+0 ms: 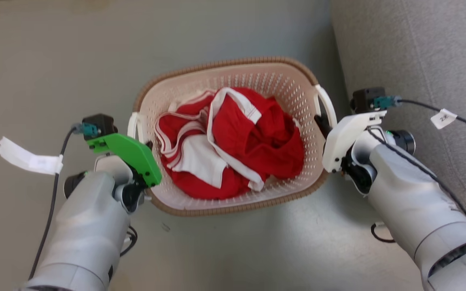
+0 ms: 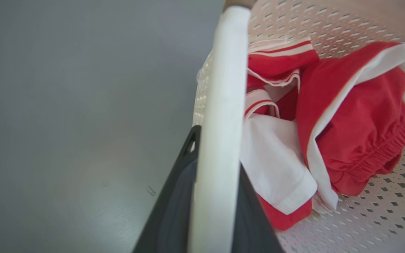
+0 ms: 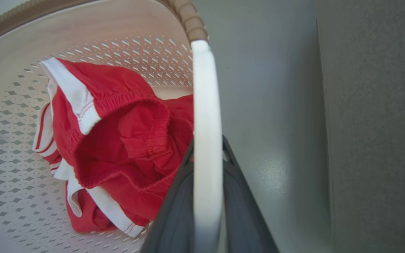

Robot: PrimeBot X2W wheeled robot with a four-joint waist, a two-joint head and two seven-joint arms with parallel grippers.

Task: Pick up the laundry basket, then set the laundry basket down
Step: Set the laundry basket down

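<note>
Red cloth with white trim caught my eye first: a pair of red shorts (image 1: 257,137) and a striped red-and-white garment (image 1: 176,129) lay bunched inside the laundry basket (image 1: 257,76). The basket sat between my two arms over the grey floor (image 1: 55,60), and its right end was near a grey fabric surface (image 1: 419,48). On my left, the left gripper (image 2: 216,151) had its two dark fingers (image 2: 178,196) on either side of the white left handle (image 2: 223,88), pinching it, one finger on the floor side and one on the laundry side. Over on the right it was the same: the right gripper (image 3: 207,142) was clamped on the white right handle (image 3: 206,105), one finger inside the basket and the other outside. From the head camera I saw the brown woven-look rim (image 1: 233,62) running round the cream perforated wall, with the handles at the two short ends. I could not tell whether the basket's base rested on the floor or hung just clear of it. A white paper tag (image 1: 28,158) dangled from the left arm's cable.
</note>
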